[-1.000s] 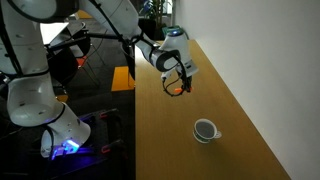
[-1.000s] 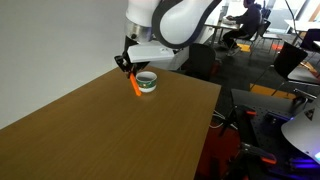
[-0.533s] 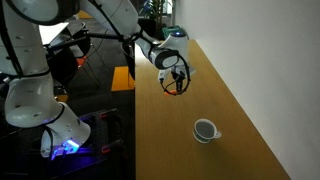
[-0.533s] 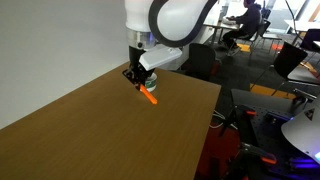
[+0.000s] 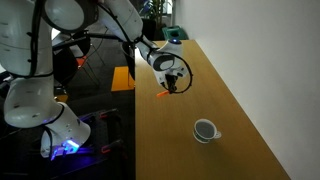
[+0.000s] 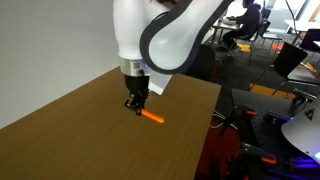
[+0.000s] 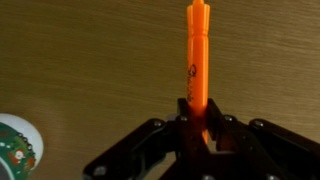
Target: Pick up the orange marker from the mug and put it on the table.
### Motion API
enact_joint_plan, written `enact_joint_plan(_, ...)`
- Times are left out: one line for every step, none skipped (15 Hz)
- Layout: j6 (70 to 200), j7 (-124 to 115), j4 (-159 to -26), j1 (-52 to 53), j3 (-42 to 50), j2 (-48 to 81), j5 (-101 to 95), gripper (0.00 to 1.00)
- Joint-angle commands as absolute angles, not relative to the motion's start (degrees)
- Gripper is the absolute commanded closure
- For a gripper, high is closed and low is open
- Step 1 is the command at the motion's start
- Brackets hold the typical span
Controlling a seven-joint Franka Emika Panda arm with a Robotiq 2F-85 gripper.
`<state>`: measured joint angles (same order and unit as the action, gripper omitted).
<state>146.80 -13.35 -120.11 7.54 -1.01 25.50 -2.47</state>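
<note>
Setting down looks like the step in hand, agreed? The orange marker [image 6: 152,116] is out of the mug [image 5: 205,130] and pinched by one end in the tool [image 6: 135,104].

Agreed. The jaws are pressed onto that end, and the free end slopes down toward the tabletop [image 6: 70,135]. Whether it touches, I cannot tell.

Where over the tabletop?

Near the long edge on the robot base's side. The mug stands well apart, closer to the wall-side edge.

And the next move?

I'd judge it needs lowering until the marker rests flat. Then the jaws spread and the tool lifts straight up, so the round barrel isn't dragged or set rolling toward that edge.

The arm's pose?

It reaches in over the base-side edge with the elbow bent. The wrist points straight down, its last link upright above the tool. In the wrist view the marker sticks straight out from between the jaws.
</note>
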Motion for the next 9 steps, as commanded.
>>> enact_joint_plan(143.23,-2.64,-116.42,5.59,-4.62,29.15,-1.24,0.95)
enact_joint_plan(142.86,-0.15,-115.95,5.56,-5.19,30.0,-1.81,0.95)
enact_joint_plan(142.51,2.22,-115.39,5.5,-5.79,30.91,-2.09,0.95)
enact_joint_plan(142.12,4.01,-115.02,5.85,-6.0,31.52,-2.82,0.95)
enact_joint_plan(141.9,5.59,-114.68,6.1,-6.24,32.14,-3.3,0.95)
enact_joint_plan(141.76,6.98,-114.33,6.34,-6.42,32.72,-3.77,0.95)
enact_joint_plan(141.51,8.02,-113.9,6.49,-6.67,33.33,-4.05,0.95)
enact_joint_plan(141.27,8.97,-113.49,6.67,-6.8,33.95,-4.43,0.95)
enact_joint_plan(140.93,9.86,-113.08,6.86,-6.87,34.53,-4.93,0.95)
